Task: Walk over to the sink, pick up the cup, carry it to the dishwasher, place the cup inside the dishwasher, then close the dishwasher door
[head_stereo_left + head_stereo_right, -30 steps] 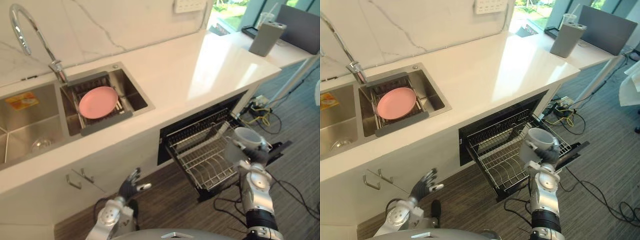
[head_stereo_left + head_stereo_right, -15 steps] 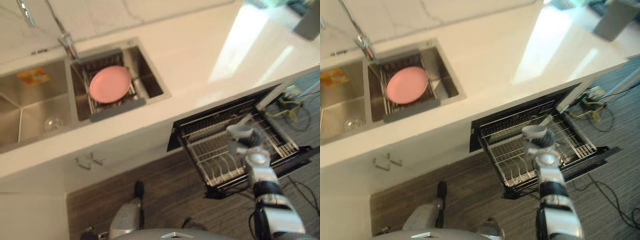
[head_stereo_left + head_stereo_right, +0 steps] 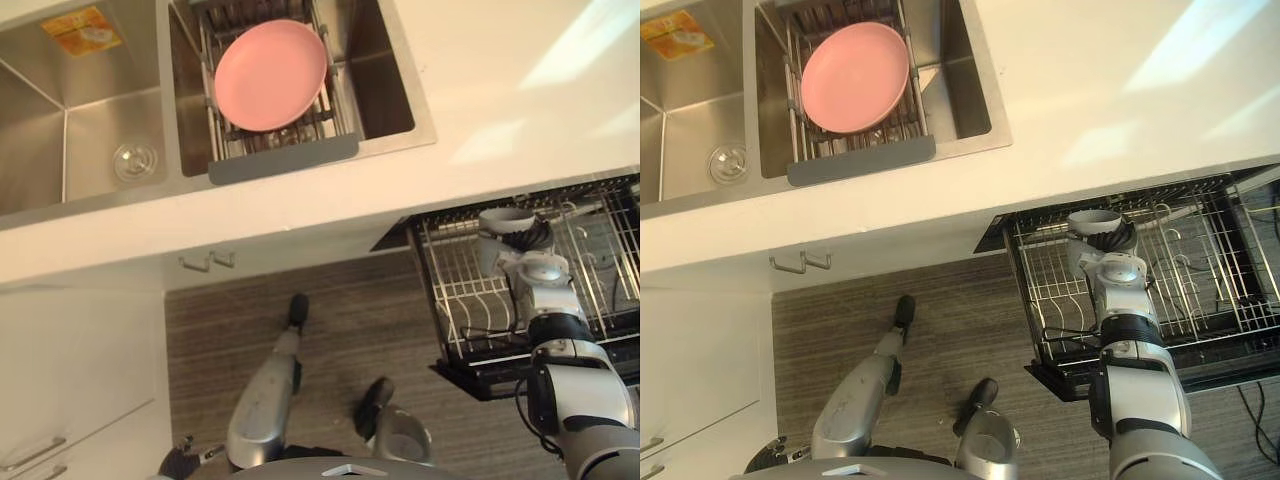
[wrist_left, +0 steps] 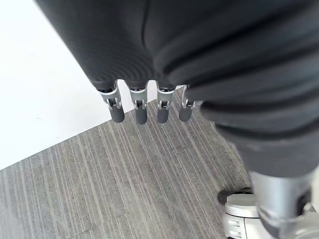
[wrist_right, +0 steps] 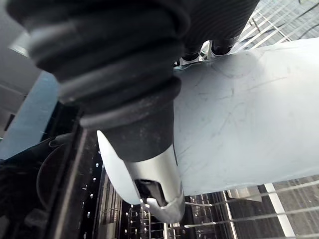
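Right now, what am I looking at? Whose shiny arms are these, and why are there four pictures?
This is a walking robot with two arms. Two pictures come from cameras in its head, looking down. Two come from cameras on its wrists. Below, you see a white counter, a metal sink with a pink plate on a rack, and an open dishwasher with its wire basket pulled out. The right robot hand holds a pale cup over that basket. The left robot hand hangs open above the grey floor, holding nothing.

Your arms: one extended, one lowered.
Your right hand (image 3: pixel 530 238) curls round the cup (image 3: pixel 491 252); your left hand (image 4: pixel 140 110) hangs, fingers straight.
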Controlling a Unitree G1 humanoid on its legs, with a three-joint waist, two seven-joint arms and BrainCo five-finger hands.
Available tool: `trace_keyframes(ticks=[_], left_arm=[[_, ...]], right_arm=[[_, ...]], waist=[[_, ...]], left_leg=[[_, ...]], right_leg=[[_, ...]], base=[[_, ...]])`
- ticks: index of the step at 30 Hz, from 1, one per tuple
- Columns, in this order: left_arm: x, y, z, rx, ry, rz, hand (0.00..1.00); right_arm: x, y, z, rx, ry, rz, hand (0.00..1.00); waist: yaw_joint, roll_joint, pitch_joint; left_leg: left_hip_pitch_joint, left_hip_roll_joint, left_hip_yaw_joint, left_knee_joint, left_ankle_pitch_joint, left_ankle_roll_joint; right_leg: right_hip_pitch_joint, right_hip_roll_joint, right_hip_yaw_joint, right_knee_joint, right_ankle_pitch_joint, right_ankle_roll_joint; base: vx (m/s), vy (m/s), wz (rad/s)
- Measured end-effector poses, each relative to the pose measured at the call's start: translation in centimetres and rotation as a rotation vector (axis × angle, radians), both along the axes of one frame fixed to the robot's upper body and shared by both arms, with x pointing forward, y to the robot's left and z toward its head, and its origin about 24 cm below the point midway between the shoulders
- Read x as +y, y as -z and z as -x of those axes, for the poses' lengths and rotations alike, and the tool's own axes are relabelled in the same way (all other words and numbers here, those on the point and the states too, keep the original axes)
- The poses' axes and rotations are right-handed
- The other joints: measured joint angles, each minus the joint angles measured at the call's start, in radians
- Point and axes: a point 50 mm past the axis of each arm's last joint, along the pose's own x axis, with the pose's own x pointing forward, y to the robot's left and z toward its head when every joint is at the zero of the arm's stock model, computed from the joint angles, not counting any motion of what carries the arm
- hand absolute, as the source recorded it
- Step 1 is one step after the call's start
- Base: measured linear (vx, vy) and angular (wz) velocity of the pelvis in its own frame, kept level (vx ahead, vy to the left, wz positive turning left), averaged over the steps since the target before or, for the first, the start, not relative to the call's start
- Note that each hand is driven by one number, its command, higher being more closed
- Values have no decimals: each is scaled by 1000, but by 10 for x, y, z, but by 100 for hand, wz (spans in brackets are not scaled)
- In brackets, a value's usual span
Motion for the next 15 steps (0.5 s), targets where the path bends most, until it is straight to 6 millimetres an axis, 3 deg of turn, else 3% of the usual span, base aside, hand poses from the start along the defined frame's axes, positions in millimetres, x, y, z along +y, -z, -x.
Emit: trace_keyframes(ticks=[6, 10, 11, 15], left_arm=[[-3, -3, -22, -56, 20, -23, 0], [-2, -3, -22, -60, 13, -37, 0], [-3, -3, -22, -60, 15, -36, 0], [-4, -3, -22, -75, -5, -40, 0]], right_arm=[[0, 5, -2, 41, 14, -17, 100], [1, 4, -5, 37, 11, -26, 100], [2, 1, -7, 23, 4, -31, 0], [5, 3, -10, 29, -13, -70, 0]], waist=[[4, 20, 38], [7, 27, 47], [8, 28, 49], [8, 29, 50]], left_leg=[[-29, -27, -43, 0, 12, 9], [-49, -36, -60, 1, 20, 6], [-50, -40, -65, 1, 20, 6], [-49, -46, -82, 0, 19, 2]], right_leg=[[-18, -14, 3, 29, -32, 6], [-34, -17, 5, 44, -47, 7], [-36, -22, 4, 53, -55, 11], [-37, -26, 3, 70, -70, 8]], base=[[19, -30, 26], [10, -29, 19], [-1, -22, 11], [-21, -30, 11]])
